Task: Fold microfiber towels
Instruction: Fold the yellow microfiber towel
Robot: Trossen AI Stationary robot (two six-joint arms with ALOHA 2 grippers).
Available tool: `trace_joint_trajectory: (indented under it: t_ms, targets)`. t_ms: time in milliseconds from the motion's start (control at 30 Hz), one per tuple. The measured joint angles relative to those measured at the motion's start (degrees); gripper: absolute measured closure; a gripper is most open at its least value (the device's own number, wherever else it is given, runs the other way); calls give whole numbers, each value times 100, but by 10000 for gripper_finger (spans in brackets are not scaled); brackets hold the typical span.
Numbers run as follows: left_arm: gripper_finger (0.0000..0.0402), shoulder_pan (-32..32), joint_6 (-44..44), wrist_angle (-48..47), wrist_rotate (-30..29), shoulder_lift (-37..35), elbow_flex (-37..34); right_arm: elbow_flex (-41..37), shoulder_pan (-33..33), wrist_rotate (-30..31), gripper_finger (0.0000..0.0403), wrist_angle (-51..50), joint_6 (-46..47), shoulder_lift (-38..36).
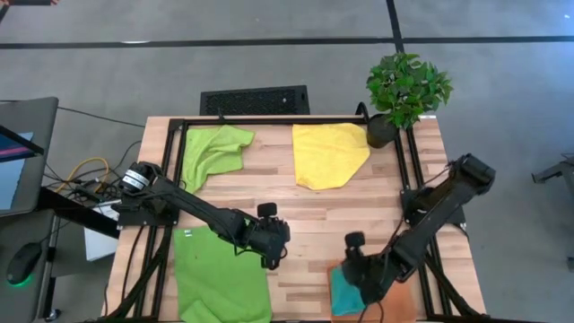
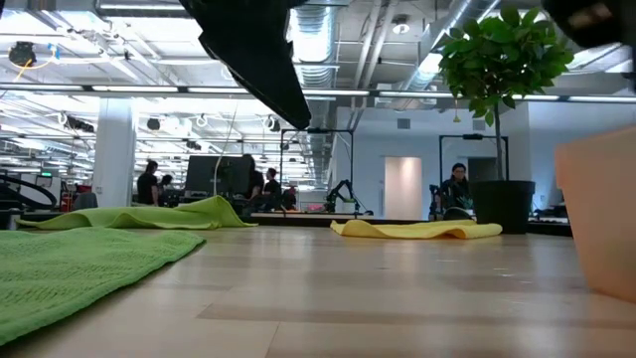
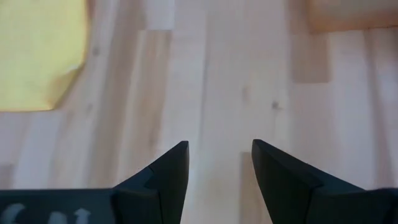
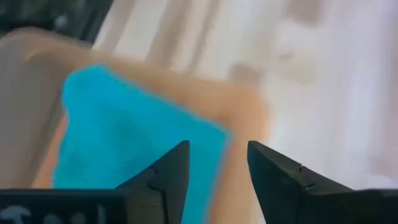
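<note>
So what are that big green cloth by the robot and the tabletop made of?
The green cloth looks like soft woven or knitted fabric, probably microfiber: the low view shows a fine ribbed texture and a matte, limp surface. The tabletop seems to be light wood in joined planks, smooth with a slight sheen, judging by the visible grain and seams.

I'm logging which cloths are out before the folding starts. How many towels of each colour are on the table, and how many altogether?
Lime green towels: 2, one at the far left, one at the near left
Yellow towel: 1
Teal towel: 1, lying in the orange bin
Total: 4 towels
</note>
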Motion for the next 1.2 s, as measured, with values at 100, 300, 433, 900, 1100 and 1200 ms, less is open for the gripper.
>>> trace_joint_trajectory:
  t_ms: [100, 300, 433, 900, 1100, 1200]
  targets:
    - [233, 47, -188, -357, -414, 0, 0, -2, -118, 637, 220, -404, 98, -484]
    - [233, 285, -625, -1161, -1176, 0, -2, 0, -781, 1005, 222, -1138, 73, -1061]
    - [233, 720, -410, -1152, -813, 0, -2, 0, -1296, 1017, 223, -1645, -187, -1260]
    - [233, 2286, 2652, 856, 900, 388, 0, -2, -1848, 967, 227, -2264, -338, -2034]
    - [233, 2679, 3048, 1606, 797, 1016, -4, -2, -1830, 969, 229, -2375, -340, -2325]
    - [233, 2862, 3097, 1866, 823, 1144, -4, -2, -1830, 969, 231, -2415, -340, -2396]
